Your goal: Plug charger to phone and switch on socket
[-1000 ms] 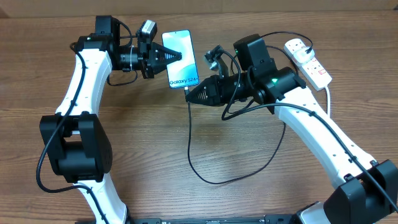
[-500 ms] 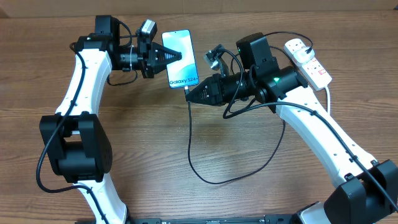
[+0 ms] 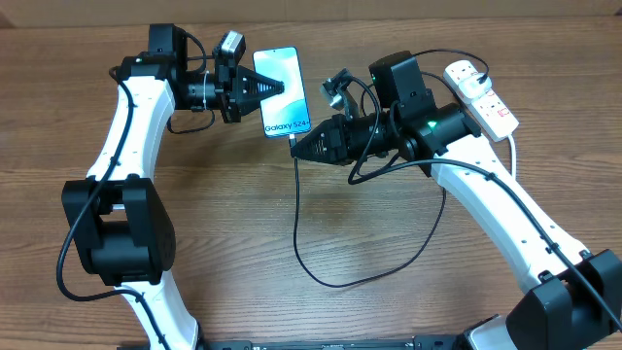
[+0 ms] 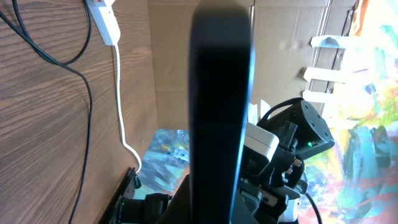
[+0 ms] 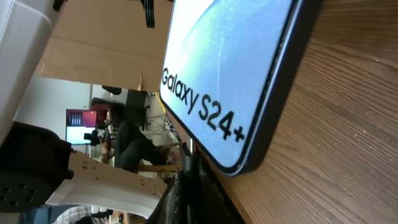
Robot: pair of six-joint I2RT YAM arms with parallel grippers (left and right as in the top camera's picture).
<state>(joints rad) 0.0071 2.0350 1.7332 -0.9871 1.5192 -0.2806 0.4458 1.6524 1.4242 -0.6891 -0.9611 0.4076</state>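
Note:
The phone (image 3: pixel 282 91) lies at the table's upper middle with its cyan screen lit and dark text at its near end. It fills the right wrist view (image 5: pixel 230 68) and shows edge-on in the left wrist view (image 4: pixel 221 106). My left gripper (image 3: pixel 273 87) is shut on the phone's left side. My right gripper (image 3: pixel 297 148) is shut on the charger's connector tip (image 3: pixel 293 142), right at the phone's near end. The black charger cable (image 3: pixel 297 224) loops across the table toward the white socket (image 3: pixel 479 94) at the upper right.
The socket's thick white cord (image 3: pixel 512 146) runs down past my right arm and shows in the left wrist view (image 4: pixel 119 93). The cable loop (image 3: pixel 389 272) lies on the wood in front of my right arm.
My right gripper has stayed at the phone's near end with the connector tip. The left arm and phone have not moved.

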